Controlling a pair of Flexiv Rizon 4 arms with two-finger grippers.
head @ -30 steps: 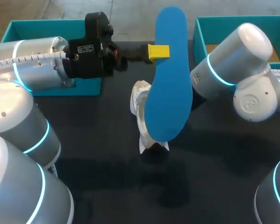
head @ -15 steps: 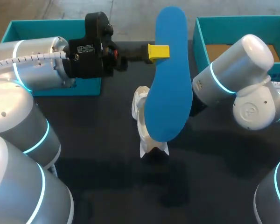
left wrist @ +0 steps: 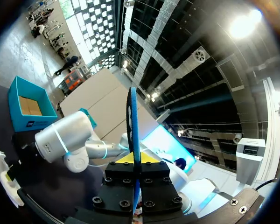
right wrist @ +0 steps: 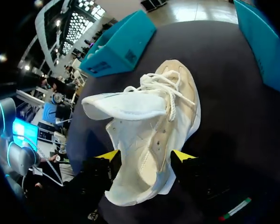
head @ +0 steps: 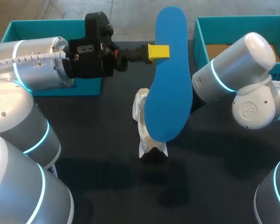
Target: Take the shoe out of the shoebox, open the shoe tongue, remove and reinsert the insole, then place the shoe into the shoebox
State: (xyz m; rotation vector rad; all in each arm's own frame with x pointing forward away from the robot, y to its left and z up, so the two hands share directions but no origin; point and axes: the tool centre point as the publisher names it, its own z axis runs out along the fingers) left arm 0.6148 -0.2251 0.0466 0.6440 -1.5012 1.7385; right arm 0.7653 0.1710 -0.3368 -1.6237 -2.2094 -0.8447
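My left gripper (head: 158,51) is shut on the rim of a blue insole (head: 168,79), which it holds roughly flat above the table's middle. In the left wrist view the insole (left wrist: 132,121) stands edge-on between the closed yellow tips of the left gripper (left wrist: 135,161). Under the insole a white shoe (head: 141,116) lies on the dark table. In the right wrist view the shoe (right wrist: 149,116) has its tongue lifted, and my right gripper (right wrist: 145,158) stands open with a yellow tip on each side of the heel. In the head view the insole hides the right gripper.
One teal shoebox (head: 37,25) stands at the back left behind my left arm. A second teal shoebox (head: 233,23), with a brown bottom, stands at the back right by my right arm (head: 238,79). The dark table (head: 107,177) runs on toward the front.
My right arm's wrist has shifted only slightly, and the shoe has hardly moved. The left arm and the insole have stayed put.
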